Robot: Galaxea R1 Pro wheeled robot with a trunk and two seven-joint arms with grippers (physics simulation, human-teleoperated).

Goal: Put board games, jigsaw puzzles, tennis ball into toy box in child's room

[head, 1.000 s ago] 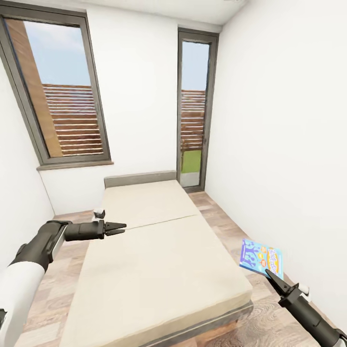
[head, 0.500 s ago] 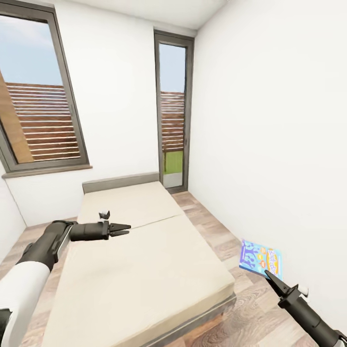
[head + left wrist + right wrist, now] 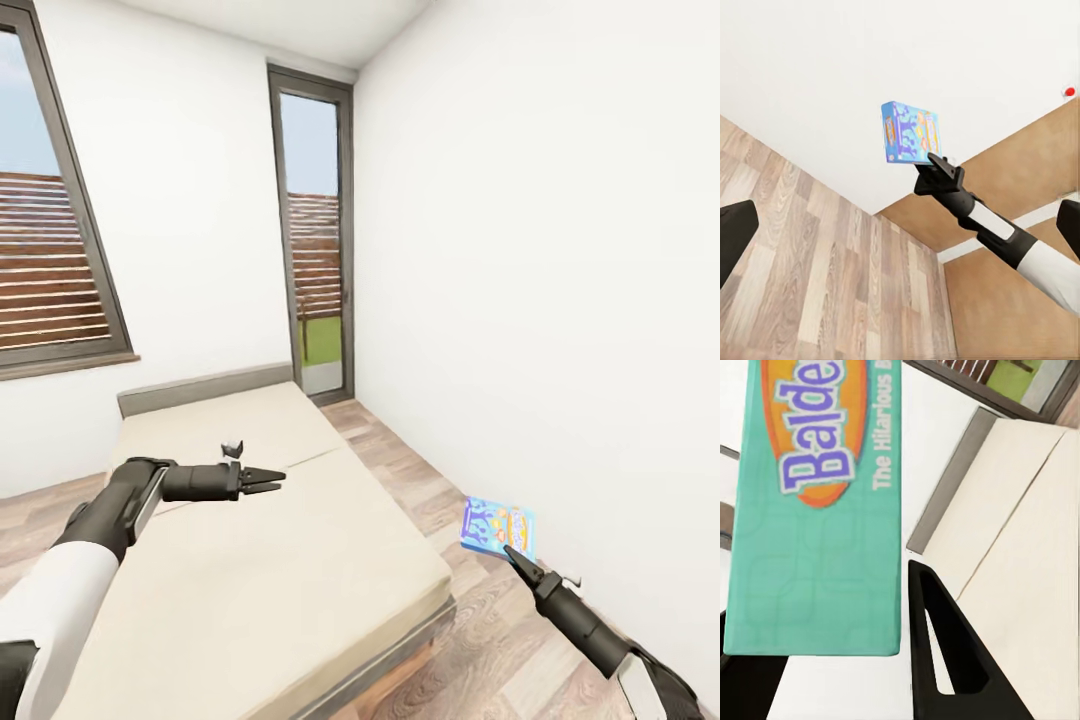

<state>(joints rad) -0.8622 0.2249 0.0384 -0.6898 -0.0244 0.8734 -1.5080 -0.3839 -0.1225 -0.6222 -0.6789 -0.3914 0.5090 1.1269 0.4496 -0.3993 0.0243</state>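
Note:
The small blue board game [image 3: 497, 528] hangs upright over the wood floor right of the bed [image 3: 270, 560], near the white wall. My right gripper [image 3: 512, 553] is shut on its lower edge. The left wrist view catches the same game [image 3: 911, 133] and the right gripper [image 3: 937, 161] below it. Close up in the right wrist view, the game's teal face [image 3: 817, 510] lies against one black finger [image 3: 941, 652]. My left gripper [image 3: 278, 487] hovers over the mattress, open and holding nothing; its fingers [image 3: 735, 232] stand far apart. The toy box and the table are out of view.
A small grey-white part of my left gripper shows against the mattress near the grey headboard [image 3: 200, 390]. A tall glass door [image 3: 315, 290] stands beyond the bed and a window [image 3: 50, 260] at the left. A strip of wood floor [image 3: 400, 470] runs between bed and right wall.
The camera has swung to the right, so bed, window and door have slid left in the picture. Both arms have shifted a little, and the right gripper still holds the blue game.

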